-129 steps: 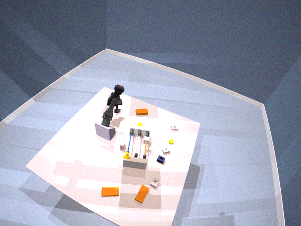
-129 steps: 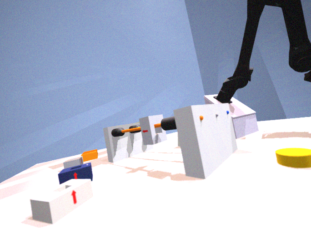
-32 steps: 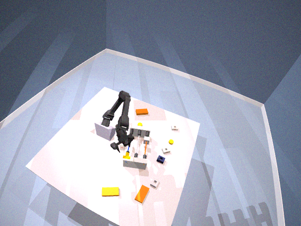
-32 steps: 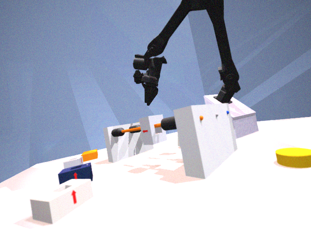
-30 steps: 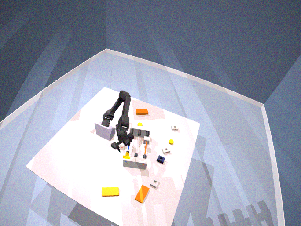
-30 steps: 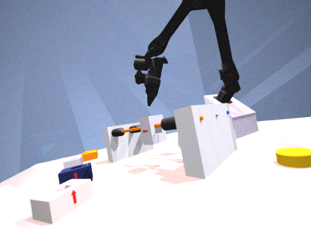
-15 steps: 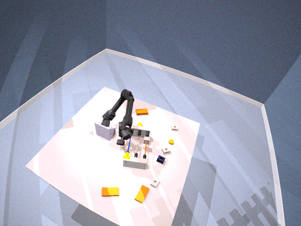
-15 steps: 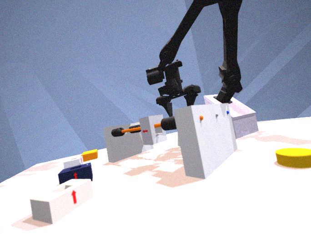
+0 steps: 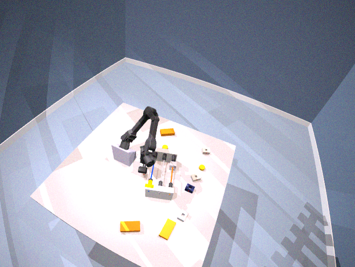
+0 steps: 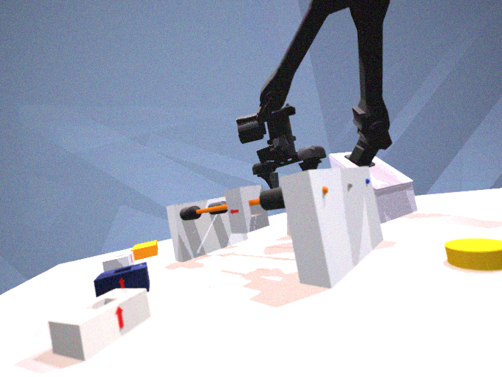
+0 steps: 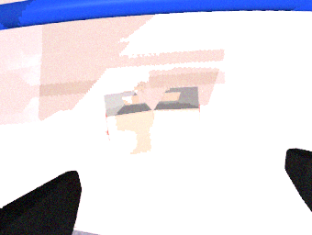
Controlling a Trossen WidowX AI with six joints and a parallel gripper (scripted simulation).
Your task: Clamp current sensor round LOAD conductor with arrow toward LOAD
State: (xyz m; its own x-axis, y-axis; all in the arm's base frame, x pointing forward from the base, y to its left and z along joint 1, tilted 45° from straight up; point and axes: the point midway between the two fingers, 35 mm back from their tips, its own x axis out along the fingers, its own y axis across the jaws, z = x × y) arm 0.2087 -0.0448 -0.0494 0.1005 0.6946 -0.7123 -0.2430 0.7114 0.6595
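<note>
The open split-core sensor point(image 11: 183, 100) stands on the table below my wrist camera, its dark inner faces up and small red marks at its sides. In the top view the arm hides most of it. The blue conductor point(image 9: 152, 172) point(image 11: 156, 7) runs between two grey end blocks, beside the sensor and across the top of the wrist view. The yellow LOAD marker point(image 9: 149, 185) is at its front end. My gripper point(image 11: 184, 170) point(image 10: 289, 169) is open and empty, pointing down above the sensor, one finger on each side of it in the wrist view.
A grey sensor point(image 9: 173, 165) point(image 10: 238, 214) sits on the orange conductor. A white conductor lies between orange and blue. The front end block point(image 9: 158, 194) point(image 10: 310, 227) stands near. A navy sensor point(image 9: 189, 187) point(image 10: 121, 280), pale sensors, yellow discs and orange blocks lie around.
</note>
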